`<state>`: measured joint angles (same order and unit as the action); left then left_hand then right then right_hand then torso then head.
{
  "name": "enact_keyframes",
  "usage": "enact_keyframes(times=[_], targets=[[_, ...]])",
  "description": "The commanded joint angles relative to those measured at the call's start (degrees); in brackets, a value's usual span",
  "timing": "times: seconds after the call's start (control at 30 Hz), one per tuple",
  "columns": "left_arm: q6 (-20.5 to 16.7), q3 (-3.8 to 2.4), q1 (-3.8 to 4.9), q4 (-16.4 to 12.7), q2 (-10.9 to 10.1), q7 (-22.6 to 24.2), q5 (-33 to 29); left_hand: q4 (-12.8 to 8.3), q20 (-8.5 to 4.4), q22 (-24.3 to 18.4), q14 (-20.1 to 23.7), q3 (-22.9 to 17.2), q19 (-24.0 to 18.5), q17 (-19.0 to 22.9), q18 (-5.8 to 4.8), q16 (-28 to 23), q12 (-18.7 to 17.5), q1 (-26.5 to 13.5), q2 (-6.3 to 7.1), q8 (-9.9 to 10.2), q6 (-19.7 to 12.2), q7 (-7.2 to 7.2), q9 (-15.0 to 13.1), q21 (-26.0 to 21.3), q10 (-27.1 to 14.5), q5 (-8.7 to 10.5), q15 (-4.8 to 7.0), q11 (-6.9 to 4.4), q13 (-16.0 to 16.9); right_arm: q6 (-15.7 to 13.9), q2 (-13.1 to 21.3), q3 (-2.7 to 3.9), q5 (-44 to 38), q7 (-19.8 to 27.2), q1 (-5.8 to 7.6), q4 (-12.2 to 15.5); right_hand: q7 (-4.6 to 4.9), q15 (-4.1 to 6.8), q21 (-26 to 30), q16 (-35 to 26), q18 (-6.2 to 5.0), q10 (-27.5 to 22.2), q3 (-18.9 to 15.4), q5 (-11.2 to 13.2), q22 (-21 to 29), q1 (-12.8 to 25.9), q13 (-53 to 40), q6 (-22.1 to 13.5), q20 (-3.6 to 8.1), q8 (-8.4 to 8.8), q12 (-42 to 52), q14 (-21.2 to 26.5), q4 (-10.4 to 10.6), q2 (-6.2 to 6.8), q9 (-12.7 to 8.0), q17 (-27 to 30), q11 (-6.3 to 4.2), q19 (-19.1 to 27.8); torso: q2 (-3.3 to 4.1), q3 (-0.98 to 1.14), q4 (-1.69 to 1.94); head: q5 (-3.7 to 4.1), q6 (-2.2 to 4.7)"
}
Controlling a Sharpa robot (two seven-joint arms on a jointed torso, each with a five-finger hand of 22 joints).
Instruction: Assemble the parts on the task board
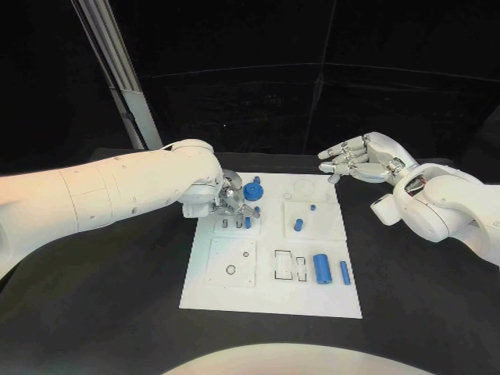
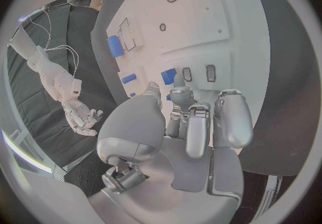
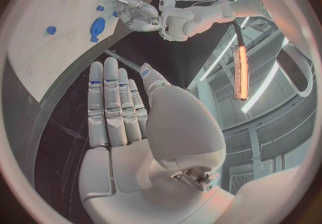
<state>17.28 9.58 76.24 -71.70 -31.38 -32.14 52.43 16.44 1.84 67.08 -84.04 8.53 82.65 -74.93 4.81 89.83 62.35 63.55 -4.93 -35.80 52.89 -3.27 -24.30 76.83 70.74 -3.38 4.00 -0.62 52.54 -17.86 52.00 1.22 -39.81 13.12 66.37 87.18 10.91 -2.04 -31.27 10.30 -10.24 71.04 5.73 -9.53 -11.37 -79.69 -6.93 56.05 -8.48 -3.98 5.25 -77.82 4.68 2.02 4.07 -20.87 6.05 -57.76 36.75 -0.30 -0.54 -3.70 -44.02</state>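
The white task board lies mid-table. My left hand hangs over its far left part, fingers curled down. Its fingertips sit right at a small blue peg beside two dark slots; whether they pinch it I cannot tell. In the head view that peg stands just below the fingers, with a round blue disc to their right. My right hand floats past the board's far right corner, fingers straight and close together, holding nothing. The right wrist view shows the flat palm and the left hand.
Two short blue pegs stand on the board's right middle plate. A thick blue cylinder and a thin one lie near the front right beside a rectangular outline. A metal post rises at the back left.
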Motion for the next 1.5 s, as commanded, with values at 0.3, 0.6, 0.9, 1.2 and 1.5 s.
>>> enact_keyframes(times=[0.3,0.6,0.9,1.2,1.5], targets=[[1.38,0.11,0.12,0.64,0.85,-0.98,0.51,-0.26,-0.02,0.27,-5.96,0.27,0.20,-15.07,-0.56,0.17,0.38,0.87,-0.70,-0.86,-0.90,-0.06,-0.68,0.42,0.34,0.16,0.40,-0.14,0.17,0.83,-0.45,0.04,0.35,-0.32,0.13,-0.35,0.01,-0.55,0.62,-0.71,-0.22,-0.40,-0.04,-0.85,0.27,0.29,0.25,-0.59,-0.47,0.24,-0.39,-0.13,0.38,0.42,-0.06,0.21,0.38,-0.10,-0.10,-0.04,-0.02,0.01,-0.33],[1.69,0.13,0.12,0.96,1.30,-0.90,0.50,-0.41,-0.03,0.30,-5.96,0.12,0.14,-15.07,-0.55,0.17,0.38,1.55,-0.93,-1.19,-1.24,-0.06,-1.11,0.43,0.25,0.14,0.40,-0.15,0.10,1.05,-0.88,0.04,0.35,-0.71,0.13,-0.68,0.12,-0.68,1.09,-1.26,-0.21,-0.68,-0.04,-1.34,0.55,0.39,0.51,-0.83,-0.59,0.24,-0.48,-0.06,0.43,0.42,-0.05,0.35,0.51,-0.06,-0.14,-0.01,-0.03,-0.04,-0.63],[2.46,0.16,0.11,1.38,1.79,-1.08,0.40,-0.78,-0.02,0.46,-5.96,-0.03,0.11,-15.07,-0.56,0.17,0.43,2.53,-0.82,-1.53,-1.65,-0.08,-1.59,0.52,0.18,0.15,0.40,-0.14,0.07,1.13,-1.24,0.04,0.35,-0.85,0.12,-0.93,0.44,-1.13,2.32,-2.63,-0.14,-1.36,0.01,-1.79,1.20,0.38,0.98,-1.37,-1.00,0.23,-0.65,0.90,0.38,0.46,-0.05,0.75,0.88,0.64,-0.07,0.02,-0.02,0.02,-0.78],[2.96,0.18,0.10,1.76,2.28,-1.30,0.39,-1.31,-0.01,0.64,-5.96,-0.57,0.06,-15.07,-0.57,0.17,0.50,3.85,-0.96,-1.91,-2.07,-0.09,-2.16,0.61,0.13,0.11,0.38,-0.14,0.06,1.22,-1.41,0.03,0.35,-0.83,0.12,-1.10,0.46,-1.15,2.47,-2.78,-0.16,-1.41,0.08,-2.00,1.29,0.31,1.05,-1.43,-1.04,0.21,-0.64,0.89,0.34,0.41,-0.04,0.79,0.90,0.64,0.02,0.05,0.02,0.04,-0.89],[3.30,0.19,0.10,1.93,2.51,-1.52,0.38,-2.08,-0.01,0.85,-5.96,-1.69,0.02,-15.07,-0.59,0.17,0.55,5.46,-1.07,-2.23,-2.52,-0.10,-2.75,0.70,0.06,0.09,0.38,-0.13,0.01,1.32,-1.55,0.03,0.35,-0.82,0.12,-1.28,0.47,-1.16,2.53,-2.84,-0.17,-1.43,0.09,-2.13,1.32,0.33,1.08,-1.45,-1.06,0.21,-0.63,0.89,0.35,0.39,-0.03,0.80,0.91,0.64,0.05,0.07,0.03,0.08,-1.02]])
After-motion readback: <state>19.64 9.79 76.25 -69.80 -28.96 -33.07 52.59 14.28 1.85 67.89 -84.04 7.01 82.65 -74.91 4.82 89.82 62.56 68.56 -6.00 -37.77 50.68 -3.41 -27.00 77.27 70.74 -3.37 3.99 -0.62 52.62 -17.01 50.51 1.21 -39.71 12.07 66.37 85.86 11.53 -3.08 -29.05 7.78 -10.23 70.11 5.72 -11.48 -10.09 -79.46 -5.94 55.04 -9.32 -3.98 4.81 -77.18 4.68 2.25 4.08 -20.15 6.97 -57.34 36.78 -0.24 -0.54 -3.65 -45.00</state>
